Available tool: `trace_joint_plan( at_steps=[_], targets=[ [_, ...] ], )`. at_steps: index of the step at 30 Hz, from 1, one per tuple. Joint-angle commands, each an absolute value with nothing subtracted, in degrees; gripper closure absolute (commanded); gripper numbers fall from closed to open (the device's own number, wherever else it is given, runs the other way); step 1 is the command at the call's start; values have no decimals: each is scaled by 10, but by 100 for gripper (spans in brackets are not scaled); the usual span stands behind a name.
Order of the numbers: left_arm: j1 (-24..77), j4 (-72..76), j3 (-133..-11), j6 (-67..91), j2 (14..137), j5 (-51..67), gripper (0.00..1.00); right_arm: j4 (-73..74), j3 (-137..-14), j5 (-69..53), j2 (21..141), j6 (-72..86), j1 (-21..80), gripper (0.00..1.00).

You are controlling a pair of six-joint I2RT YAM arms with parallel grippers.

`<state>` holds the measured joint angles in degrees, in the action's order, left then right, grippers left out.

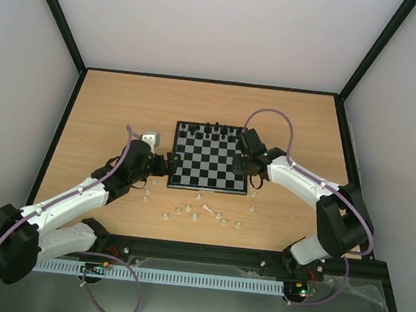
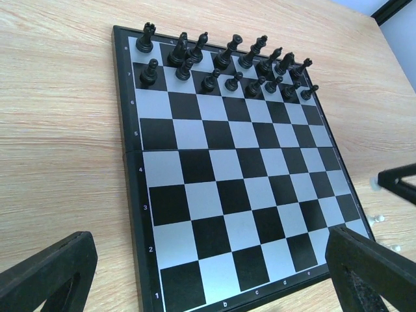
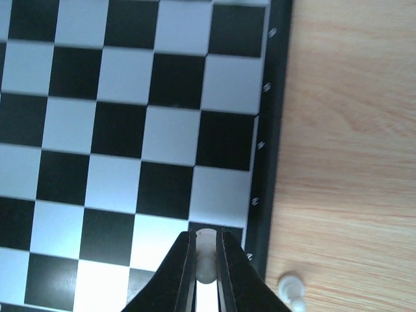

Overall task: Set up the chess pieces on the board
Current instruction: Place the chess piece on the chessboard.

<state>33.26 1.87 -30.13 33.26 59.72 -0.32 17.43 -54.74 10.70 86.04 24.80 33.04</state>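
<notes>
The board [image 1: 211, 158] lies mid-table, with black pieces [image 2: 224, 62] on its two far rows; its other squares are bare. My right gripper [image 3: 206, 242] is shut on a pale chess piece [image 3: 206, 257] and holds it over a black square by the board's right border [image 3: 270, 162]. In the top view it [image 1: 246, 167] is over the board's right edge, near the middle. My left gripper [image 2: 211, 286] is open and empty, its fingers [image 2: 52, 273] spread at the board's near left corner [image 1: 169, 165]. Several pale pieces [image 1: 207, 210] lie loose on the table in front of the board.
One loose pale piece [image 3: 290, 287] lies on the wood just right of the board's border, close to my right fingers. A small white box [image 1: 149, 137] rides on the left arm. Black frame rails [image 1: 54, 148] edge the wooden table.
</notes>
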Motion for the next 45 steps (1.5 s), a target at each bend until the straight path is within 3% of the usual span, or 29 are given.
trace_joint_plan(
  at_steps=[1, 24, 45],
  targets=[
    [335, 17, -302, 335, 601, -18, 1, 215, -551, 127, 885, 241, 355, 93],
    [335, 12, -304, 334, 597, -24, 1, 228, -542, 151, 935, 248, 377, 91],
    [335, 9, -302, 334, 579, -25, 1, 225, -541, 157, 910, 249, 377, 76]
  ],
)
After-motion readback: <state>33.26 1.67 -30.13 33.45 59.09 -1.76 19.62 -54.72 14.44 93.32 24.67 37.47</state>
